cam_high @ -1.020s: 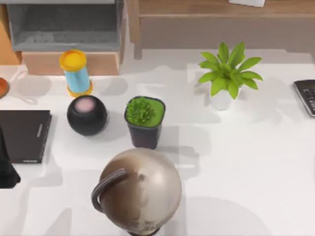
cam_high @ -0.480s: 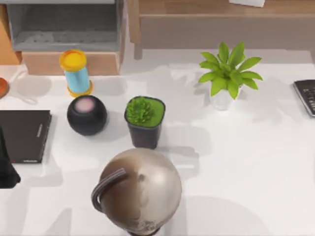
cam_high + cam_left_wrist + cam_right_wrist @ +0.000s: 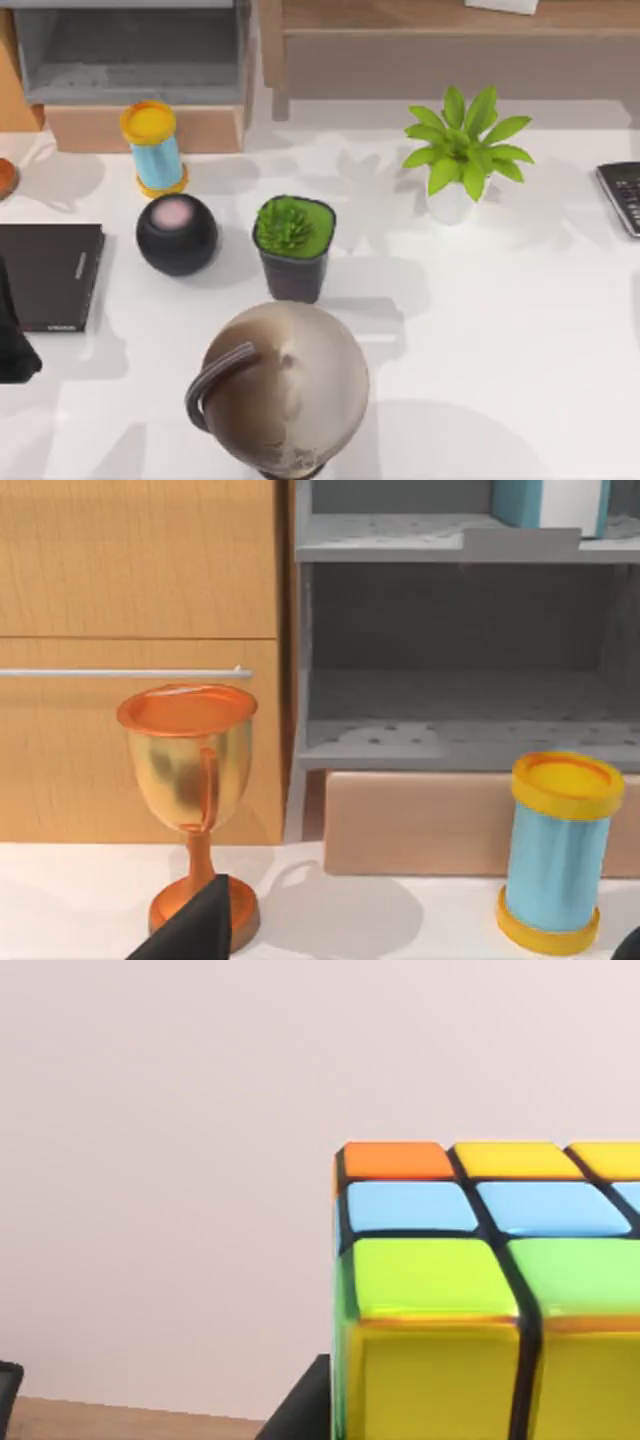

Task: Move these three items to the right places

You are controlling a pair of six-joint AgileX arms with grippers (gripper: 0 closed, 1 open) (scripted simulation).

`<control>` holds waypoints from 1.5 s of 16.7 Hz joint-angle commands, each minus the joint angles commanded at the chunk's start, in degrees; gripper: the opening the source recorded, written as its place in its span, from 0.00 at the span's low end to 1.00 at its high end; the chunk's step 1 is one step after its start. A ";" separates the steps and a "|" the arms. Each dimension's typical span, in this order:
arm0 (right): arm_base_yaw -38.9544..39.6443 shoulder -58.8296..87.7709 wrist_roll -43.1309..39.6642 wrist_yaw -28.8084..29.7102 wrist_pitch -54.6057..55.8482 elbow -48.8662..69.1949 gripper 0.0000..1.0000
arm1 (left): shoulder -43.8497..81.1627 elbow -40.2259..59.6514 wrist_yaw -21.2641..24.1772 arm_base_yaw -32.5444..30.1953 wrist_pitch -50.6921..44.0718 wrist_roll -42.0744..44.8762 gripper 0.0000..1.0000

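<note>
The grey shelf unit stands at 11 o'clock on the white table in the top view, and the left wrist view shows the teal book already upright on its upper shelf, so 1 of the 3 items looks placed; the globe sits at 6 o'clock, the thin black book at 9 o'clock, the dark speaker ball and small potted succulent near the centre, the leafy plant at 1 o'clock; the puzzle cube sits very close before the right wrist camera, apparently at the right gripper, though I cannot tell its grip or opening; the step in hand seems to be carrying the cube, and the next move calls for finding its proper spot and lowering it level; the left arm waits at 9 o'clock by the gold goblet and blue-and-yellow cylinder, fingers unclear.
</note>
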 joint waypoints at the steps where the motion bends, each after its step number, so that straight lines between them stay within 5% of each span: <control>1: 0.33 2.27 0.17 0.95 -1.62 1.44 0.00 | 0.00 0.00 0.00 0.00 0.00 0.00 1.00; 9: 0.79 8.86 0.67 4.88 -8.02 3.52 0.00 | 0.00 0.00 0.00 0.00 0.00 0.00 1.00; 22: 0.79 8.86 0.67 4.88 -8.02 3.52 0.98 | 0.00 0.00 0.00 0.00 0.00 0.00 1.00; 25: 0.79 8.86 0.67 4.88 -8.02 3.52 1.00 | 0.00 0.00 0.00 0.00 0.00 0.00 1.00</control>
